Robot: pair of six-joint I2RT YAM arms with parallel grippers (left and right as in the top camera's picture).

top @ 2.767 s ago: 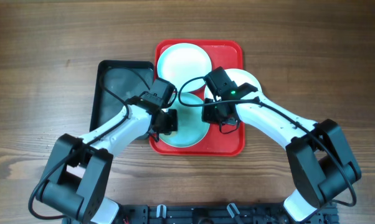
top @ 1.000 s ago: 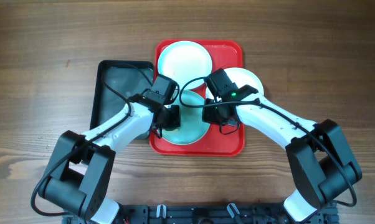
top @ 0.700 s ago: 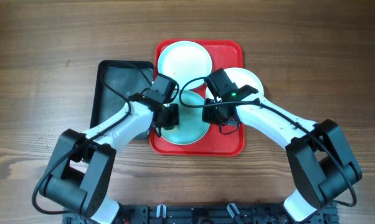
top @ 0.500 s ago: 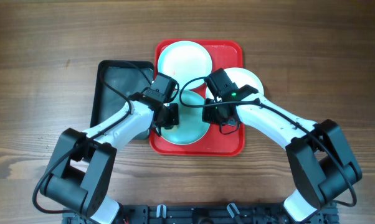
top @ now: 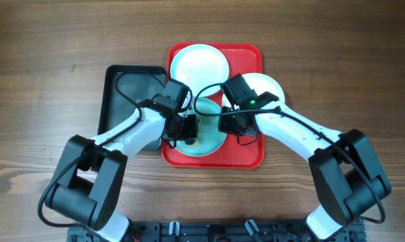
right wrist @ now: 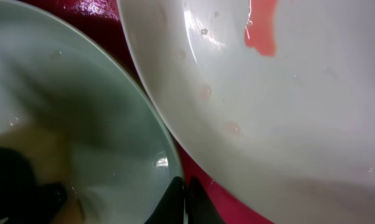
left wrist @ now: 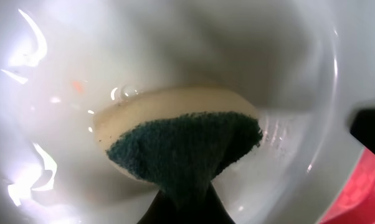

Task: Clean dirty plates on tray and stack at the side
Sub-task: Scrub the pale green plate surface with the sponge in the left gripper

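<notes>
The red tray holds a pale-blue plate at its far end and a second pale-blue plate at its near end. A white plate overlaps the tray's right rim and has an orange-red smear. My left gripper is shut on a green-and-yellow sponge pressed flat on the near plate, beside a tiny orange speck. My right gripper is shut on that plate's right rim and holds it.
A smaller black tray lies on the wooden table just left of the red tray, under my left arm. In the right wrist view the white plate sits very close to the pinched rim, with red tray between them.
My left gripper has slid the sponge rightward, further onto the near pale-blue plate. The right arm and the plates have not moved.
</notes>
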